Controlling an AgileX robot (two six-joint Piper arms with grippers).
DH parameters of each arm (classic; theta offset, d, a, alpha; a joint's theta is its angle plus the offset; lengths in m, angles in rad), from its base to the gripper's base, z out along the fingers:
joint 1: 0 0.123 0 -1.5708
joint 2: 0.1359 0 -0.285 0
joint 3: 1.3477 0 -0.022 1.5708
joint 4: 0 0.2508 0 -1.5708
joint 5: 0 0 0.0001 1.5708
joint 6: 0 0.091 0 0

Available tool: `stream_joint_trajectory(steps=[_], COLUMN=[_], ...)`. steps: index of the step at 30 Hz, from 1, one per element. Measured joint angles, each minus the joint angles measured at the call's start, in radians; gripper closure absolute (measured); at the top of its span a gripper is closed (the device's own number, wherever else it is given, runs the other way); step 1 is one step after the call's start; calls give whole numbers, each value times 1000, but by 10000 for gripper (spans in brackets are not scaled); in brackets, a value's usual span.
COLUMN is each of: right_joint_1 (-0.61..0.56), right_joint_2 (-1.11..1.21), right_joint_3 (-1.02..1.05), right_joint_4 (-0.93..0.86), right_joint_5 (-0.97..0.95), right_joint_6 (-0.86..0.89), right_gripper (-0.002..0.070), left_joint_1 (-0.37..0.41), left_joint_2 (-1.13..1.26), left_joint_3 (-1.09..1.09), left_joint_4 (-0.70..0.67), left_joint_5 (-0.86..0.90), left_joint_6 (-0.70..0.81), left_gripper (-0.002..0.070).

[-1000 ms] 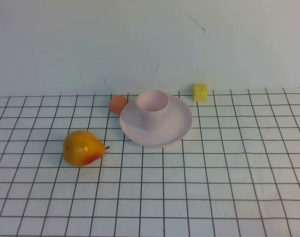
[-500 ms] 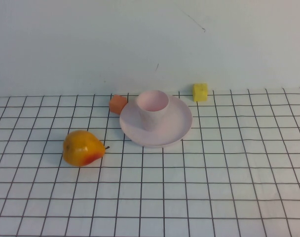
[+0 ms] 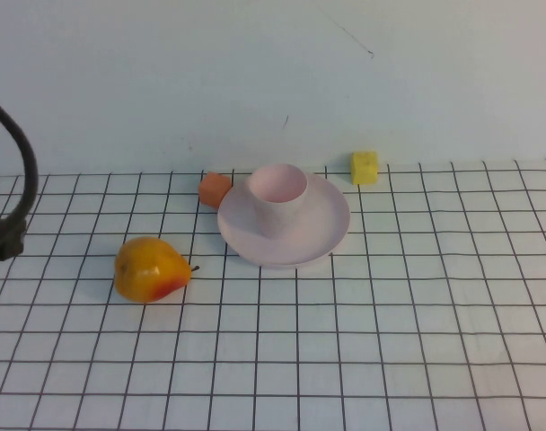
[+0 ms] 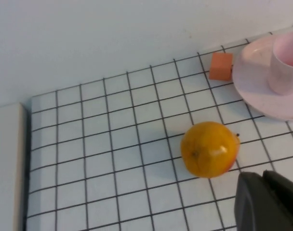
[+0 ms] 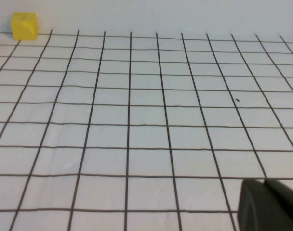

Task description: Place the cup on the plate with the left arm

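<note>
Your left gripper [image 4: 269,202] sits near the table's left edge, close to the orange-yellow pear [image 3: 150,268]; whether it is open you cannot tell. Your right gripper [image 5: 272,207] hangs over bare grid cloth, state unclear too. Your small pale pink plastic cup [image 3: 277,195] stands upright on the round pale pink plate [image 3: 322,233], between an orange cube [image 3: 214,189] and a yellow cube [image 3: 365,167].

A robot test bench in a lab-like room, not a home. A white tabletop cloth printed with a black square grid [image 3: 363,341] meets a bare pale wall [image 3: 255,72]. Around a round shallow pale pink plate [image 3: 322,229], set pieces sit apart: a yellow-orange toy pear [image 3: 149,268] to its left, a small orange cube [image 3: 215,189] touching its far-left rim, a small yellow cube [image 3: 365,167] behind it to the right.
</note>
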Motion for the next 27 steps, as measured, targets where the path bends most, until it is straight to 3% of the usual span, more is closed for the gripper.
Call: stream_joint_trajectory(steps=[6, 13, 19, 27], right_joint_1=[0, 0, 0, 0], right_joint_2=[0, 0, 0, 0], right_joint_3=[0, 0, 0, 0], right_joint_4=[0, 0, 0, 0], right_joint_5=[0, 0, 0, 0], right_joint_6=[0, 0, 0, 0], right_gripper=[678, 678, 678, 678], left_joint_1=[0, 62, 201, 412], left_joint_2=[-33, -268, -530, -841], left_joint_3=[23, 222, 531, 905], left_joint_4=[-82, -163, -207, -350], left_joint_5=[-43, -350, -600, -648], left_joint_6=[-43, -67, -69, -69], left_gripper=[676, 676, 676, 676])
